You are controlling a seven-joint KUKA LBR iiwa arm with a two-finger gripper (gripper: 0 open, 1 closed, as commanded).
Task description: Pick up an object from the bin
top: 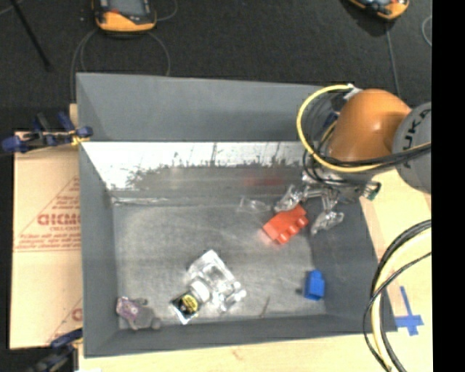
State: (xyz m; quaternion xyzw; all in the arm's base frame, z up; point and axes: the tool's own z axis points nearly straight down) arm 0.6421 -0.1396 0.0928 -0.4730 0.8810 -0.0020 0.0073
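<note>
Here my gripper hangs with fingers spread, gripping nothing, just over the upper-right end of the red toy block, right of centre in the bin.

A dark, speckled surface spreads behind the grey bin and runs to the top edge. An orange-and-black object sits on it at upper left, and a second orange object at upper right; the edge cuts both. A pale table shows along the bin's near and right sides. Light strikes the bin's far inner wall in a bright, streaked glare.
</note>
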